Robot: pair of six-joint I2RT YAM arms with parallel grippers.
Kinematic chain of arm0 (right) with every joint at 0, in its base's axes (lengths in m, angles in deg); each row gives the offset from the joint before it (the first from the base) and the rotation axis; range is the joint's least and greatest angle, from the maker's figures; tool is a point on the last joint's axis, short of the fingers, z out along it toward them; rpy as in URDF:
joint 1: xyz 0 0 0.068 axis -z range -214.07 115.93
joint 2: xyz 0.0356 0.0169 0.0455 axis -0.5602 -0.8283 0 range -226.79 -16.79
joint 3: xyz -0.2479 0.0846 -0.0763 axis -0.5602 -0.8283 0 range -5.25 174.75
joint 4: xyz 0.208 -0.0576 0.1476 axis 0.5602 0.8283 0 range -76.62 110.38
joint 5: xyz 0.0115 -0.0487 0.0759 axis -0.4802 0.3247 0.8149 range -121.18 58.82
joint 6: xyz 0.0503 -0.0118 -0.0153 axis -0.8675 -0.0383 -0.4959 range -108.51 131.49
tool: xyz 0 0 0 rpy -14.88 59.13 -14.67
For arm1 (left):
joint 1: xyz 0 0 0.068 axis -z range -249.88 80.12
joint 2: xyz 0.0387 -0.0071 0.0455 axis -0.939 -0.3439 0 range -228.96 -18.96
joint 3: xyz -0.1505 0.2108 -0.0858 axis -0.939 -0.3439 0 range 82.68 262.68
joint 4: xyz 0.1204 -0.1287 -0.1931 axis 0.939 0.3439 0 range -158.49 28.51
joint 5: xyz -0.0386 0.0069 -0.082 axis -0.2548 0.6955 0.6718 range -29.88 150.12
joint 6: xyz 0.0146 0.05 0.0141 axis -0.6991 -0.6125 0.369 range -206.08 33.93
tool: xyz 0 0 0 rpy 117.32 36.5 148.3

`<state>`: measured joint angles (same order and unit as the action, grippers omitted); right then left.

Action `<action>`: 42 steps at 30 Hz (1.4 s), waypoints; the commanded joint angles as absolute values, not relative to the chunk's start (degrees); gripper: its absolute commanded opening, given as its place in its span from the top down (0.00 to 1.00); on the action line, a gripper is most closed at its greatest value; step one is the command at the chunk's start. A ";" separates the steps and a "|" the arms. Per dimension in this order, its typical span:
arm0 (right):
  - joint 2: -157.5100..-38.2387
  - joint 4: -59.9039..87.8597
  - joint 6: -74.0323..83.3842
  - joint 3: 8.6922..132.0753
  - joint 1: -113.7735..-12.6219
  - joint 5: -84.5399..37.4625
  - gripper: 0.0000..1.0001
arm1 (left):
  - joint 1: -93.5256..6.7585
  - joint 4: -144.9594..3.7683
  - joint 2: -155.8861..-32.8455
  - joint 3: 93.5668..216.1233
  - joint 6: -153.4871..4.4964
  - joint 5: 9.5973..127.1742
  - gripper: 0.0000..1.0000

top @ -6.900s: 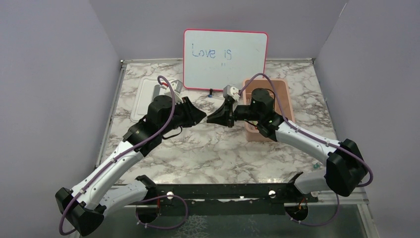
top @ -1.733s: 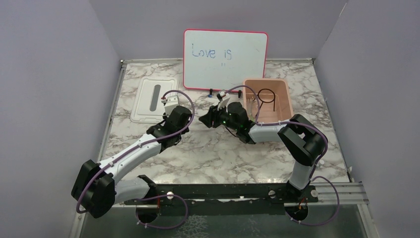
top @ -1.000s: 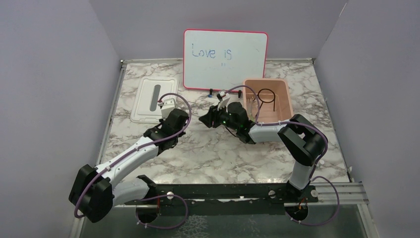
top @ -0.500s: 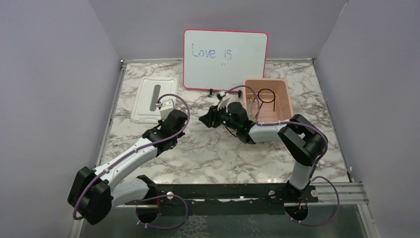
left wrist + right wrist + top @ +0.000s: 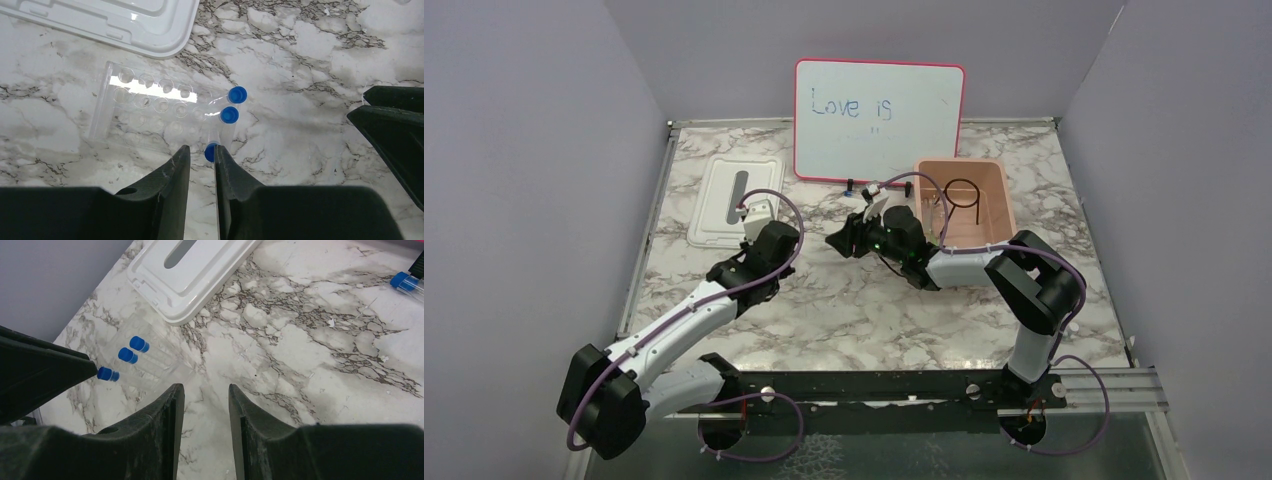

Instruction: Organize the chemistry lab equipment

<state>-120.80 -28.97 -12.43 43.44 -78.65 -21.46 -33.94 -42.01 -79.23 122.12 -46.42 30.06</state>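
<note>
A clear tube rack [image 5: 145,112] lies on the marble, holding three clear blue-capped tubes [image 5: 229,114]. My left gripper [image 5: 201,148] hangs over the rack's near end. Its jaws stand a little apart, and the nearest tube's blue cap [image 5: 210,152] sits between the tips against the right finger. In the right wrist view the same tubes [image 5: 127,356] lie beside the left gripper [image 5: 40,370]. My right gripper [image 5: 205,387] is open and empty over bare marble, just left of the pink tub [image 5: 999,215]. A black wire ring [image 5: 961,193] lies in the tub.
The white lid [image 5: 729,200] lies at the back left, close behind the rack. A pink-framed whiteboard [image 5: 879,120] stands at the back. Another blue-capped tube [image 5: 407,282] lies near the whiteboard's foot. The right arm [image 5: 1034,290] is folded beside the tub.
My left gripper's jaws have parted slightly around the nearest tube's cap, and the left arm has drawn back a little to the left. The right arm has moved lower and its gripper has opened.
</note>
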 commanded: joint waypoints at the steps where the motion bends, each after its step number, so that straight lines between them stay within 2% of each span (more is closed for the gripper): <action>1: -121.37 -29.77 -11.77 43.79 -78.99 -22.48 0.58 | -34.29 -41.50 -79.41 123.85 -46.92 28.99 0.73; 20: -121.29 -30.05 -11.63 43.59 -78.99 -22.41 0.58 | -34.29 -43.86 -83.54 124.80 -47.75 31.59 0.77; 28: -121.05 -29.48 -11.19 44.68 -78.99 -22.03 0.58 | -34.29 -41.40 -79.89 127.91 -48.55 29.72 0.63; 33: -119.67 -20.18 -7.83 50.99 -79.00 -26.23 0.57 | -34.29 -39.12 -76.65 131.05 -50.29 29.19 0.58; 37: -121.86 -10.08 -2.24 59.31 -78.85 -35.42 0.55 | -34.29 -38.89 -72.95 131.95 -52.40 30.82 0.54; 42: -129.89 4.79 6.98 73.74 -76.25 -42.50 0.44 | -34.29 -38.60 -68.63 132.25 -54.80 32.61 0.48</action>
